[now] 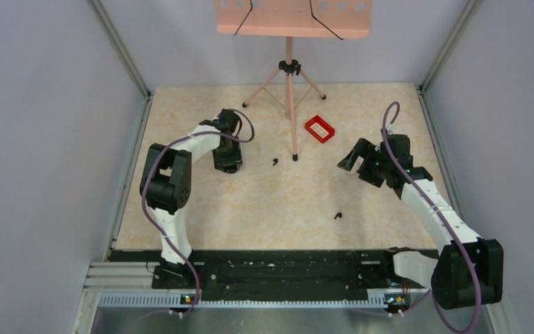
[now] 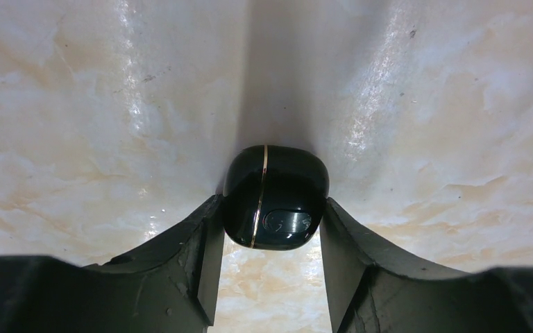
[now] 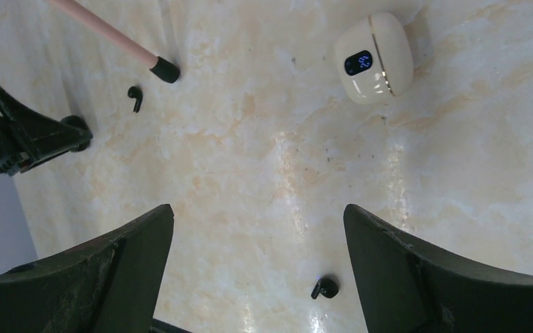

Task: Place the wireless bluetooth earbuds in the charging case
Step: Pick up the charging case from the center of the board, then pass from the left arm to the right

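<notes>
The charging case [image 2: 275,196] is glossy black with a thin gold seam, and its lid is closed. It sits between the fingertips of my left gripper [image 2: 271,208], which is shut on it low over the table. In the top view the left gripper [image 1: 227,164] is at the left middle and hides the case. One black earbud [image 1: 274,162] lies near the stand's foot, and the other earbud [image 1: 338,216] lies nearer the front. My right gripper [image 1: 349,160] is open and empty above the table. In the right wrist view the right gripper [image 3: 258,208] has the near earbud [image 3: 325,287] just inside its right finger, with the far earbud [image 3: 134,97] at upper left.
A red rectangular tray [image 1: 320,129] lies at the back centre. A pink tripod stand [image 1: 289,76] has its feet on the table, one foot [image 3: 165,69] beside the far earbud. A closed cream case with a blue display [image 3: 375,57] lies ahead of the right gripper.
</notes>
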